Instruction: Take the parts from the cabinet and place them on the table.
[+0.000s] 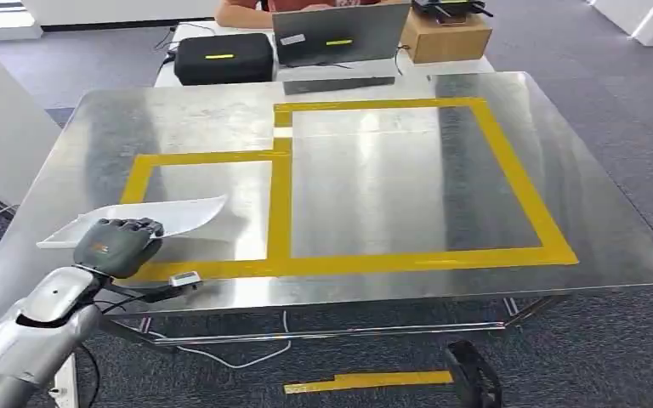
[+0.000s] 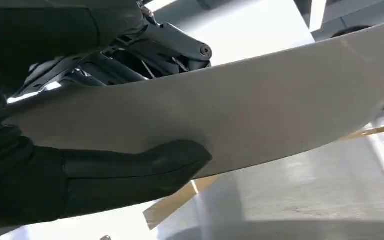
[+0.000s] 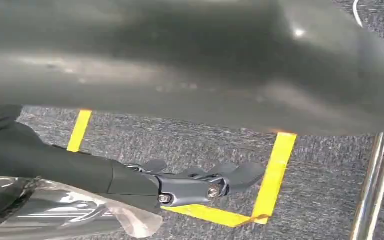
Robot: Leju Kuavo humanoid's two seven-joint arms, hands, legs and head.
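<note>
A flat white part [image 1: 149, 218], long and tapering to a point, hangs just above the metal table [image 1: 374, 170] at its near left, over the smaller yellow-taped box [image 1: 208, 208]. My left hand [image 1: 117, 245] grips the part at its near edge; in the left wrist view the thumb [image 2: 130, 167] presses on the part's [image 2: 260, 105] broad pale face and the fingers [image 2: 145, 55] lie behind it. My right hand [image 3: 195, 182] hangs beside the table over the carpet, fingers stretched out with nothing between them.
A larger yellow-taped box [image 1: 417, 178] takes up the table's middle and right. Behind the table stand a black case [image 1: 223, 58], a laptop [image 1: 340, 38] and a wooden box [image 1: 446, 38], with a person seated there. Yellow tape [image 3: 272, 170] marks the carpet.
</note>
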